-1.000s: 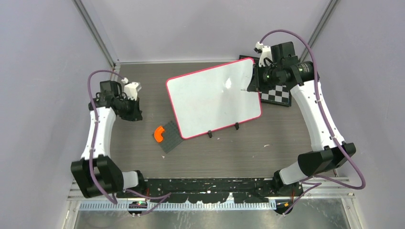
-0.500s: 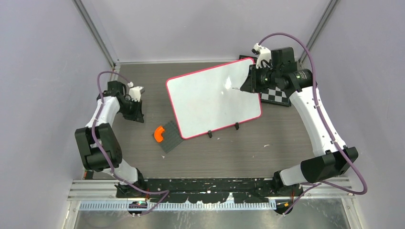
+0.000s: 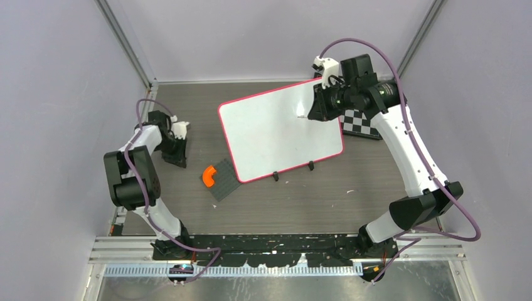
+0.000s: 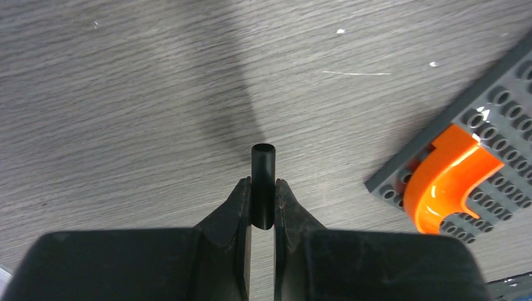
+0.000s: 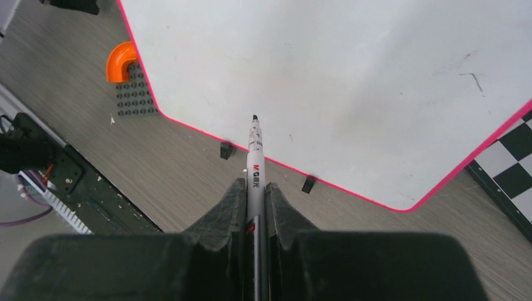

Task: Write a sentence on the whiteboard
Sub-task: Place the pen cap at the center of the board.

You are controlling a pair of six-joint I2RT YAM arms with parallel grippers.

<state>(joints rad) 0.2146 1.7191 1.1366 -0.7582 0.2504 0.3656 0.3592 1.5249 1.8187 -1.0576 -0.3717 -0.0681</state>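
Note:
The whiteboard (image 3: 276, 135) lies flat mid-table, white with a red-pink rim and two black feet on its near edge. It also shows in the right wrist view (image 5: 339, 69). No sentence shows on it, only a short thin black stroke (image 5: 474, 79) near its right edge. My right gripper (image 3: 312, 110) is shut on a white marker (image 5: 255, 166). Its black tip (image 5: 255, 118) points over the board's middle, and I cannot tell whether it touches. My left gripper (image 3: 176, 150) is shut on a black marker cap (image 4: 263, 164) over bare table, left of the board.
A dark grey studded plate (image 3: 224, 180) with an orange curved piece (image 3: 209, 176) lies by the board's near left corner; both show in the left wrist view (image 4: 502, 119) (image 4: 446, 179). A black-and-white chessboard (image 3: 362, 123) lies right of the board.
My right gripper has moved left with the marker, from the board's right edge to over its upper right part. My left arm has folded back, its gripper shifting slightly nearer with the cap.

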